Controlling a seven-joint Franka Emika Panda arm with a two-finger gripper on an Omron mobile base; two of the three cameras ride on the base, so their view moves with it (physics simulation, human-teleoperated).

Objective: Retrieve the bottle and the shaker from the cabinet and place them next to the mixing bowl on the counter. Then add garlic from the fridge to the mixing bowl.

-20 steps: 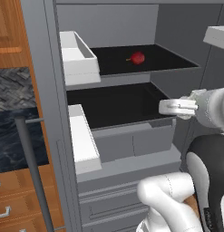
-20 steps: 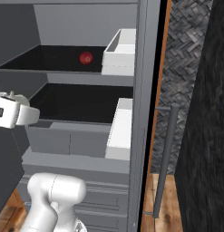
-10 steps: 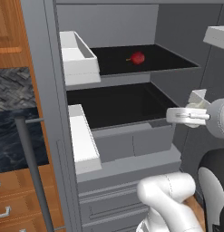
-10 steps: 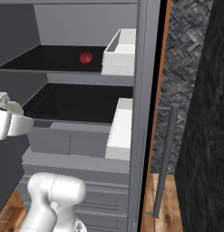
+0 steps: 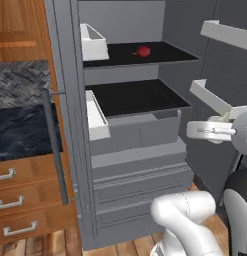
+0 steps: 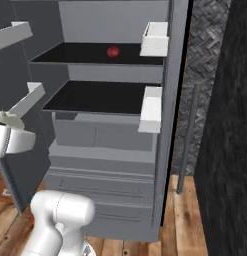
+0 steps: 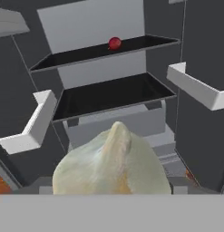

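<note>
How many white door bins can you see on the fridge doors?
4: two on the left door, upper and lower; two on the right door, upper and lower. Others may be hidden.

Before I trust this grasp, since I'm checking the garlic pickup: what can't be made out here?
- Gripper fingertips: hand view, hidden behind the pale, papery garlic bulb.
- Garlic underside: hand view, cut off at the bottom.
- Small red round fruit: base views, too small to identify.
</note>
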